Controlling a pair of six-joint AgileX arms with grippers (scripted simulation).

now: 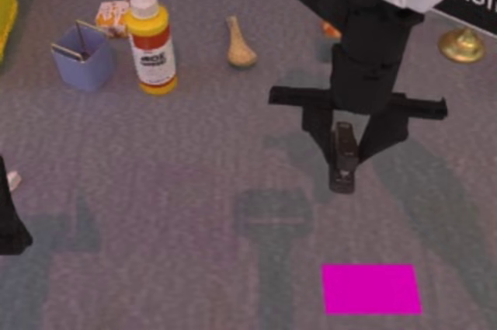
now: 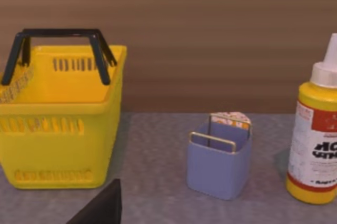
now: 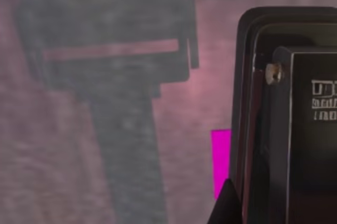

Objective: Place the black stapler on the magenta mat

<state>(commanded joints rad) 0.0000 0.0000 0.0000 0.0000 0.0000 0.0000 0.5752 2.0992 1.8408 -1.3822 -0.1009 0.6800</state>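
Black stapler (image 1: 344, 158) in right gripper (image 1: 342, 161) – above table, magenta mat (image 1: 371, 289) apart

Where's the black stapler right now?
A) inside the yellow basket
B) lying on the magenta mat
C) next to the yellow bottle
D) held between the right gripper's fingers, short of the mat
D: in the top view the black stapler sits between the right gripper fingers, with bare table between it and the magenta mat, which has nothing on it.

top view overhead, wrist views close
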